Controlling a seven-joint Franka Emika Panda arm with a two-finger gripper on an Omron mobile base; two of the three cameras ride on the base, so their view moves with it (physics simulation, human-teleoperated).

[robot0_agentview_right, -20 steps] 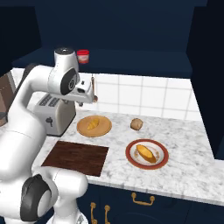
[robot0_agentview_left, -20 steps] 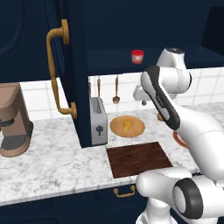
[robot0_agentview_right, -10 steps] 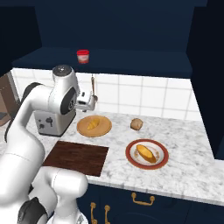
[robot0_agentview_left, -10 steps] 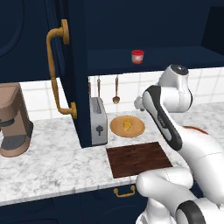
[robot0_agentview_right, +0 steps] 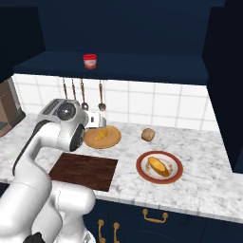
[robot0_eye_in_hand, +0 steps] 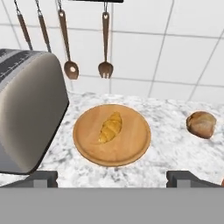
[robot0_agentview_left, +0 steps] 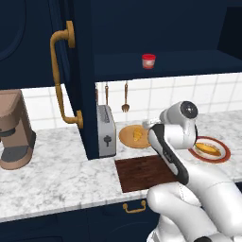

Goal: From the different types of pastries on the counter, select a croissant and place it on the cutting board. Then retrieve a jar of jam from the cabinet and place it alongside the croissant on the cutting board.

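Small golden-orange croissant [robot0_eye_in_hand: 110, 127] at frame centre, lying on round tan wooden plate [robot0_eye_in_hand: 133, 146]. End effector [robot0_eye_in_hand: 112, 178] spread wide, empty. Likely light, flaky, crushable; pinch gently across middle.

ahead of jaws: bare counter [robot0_eye_in_hand: 166, 162], then round plate [robot0_eye_in_hand: 131, 148]
left of jaws: toaster [robot0_eye_in_hand: 26, 127] crowds close
right: bun [robot0_eye_in_hand: 201, 124], well apart

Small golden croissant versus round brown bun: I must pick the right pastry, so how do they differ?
The small golden croissant is elongated and ridged; the round brown bun is ball-shaped and darker. The croissant lies on the round tan wooden plate; the bun sits on the bare marbled counter. Neither is on the cutting board.
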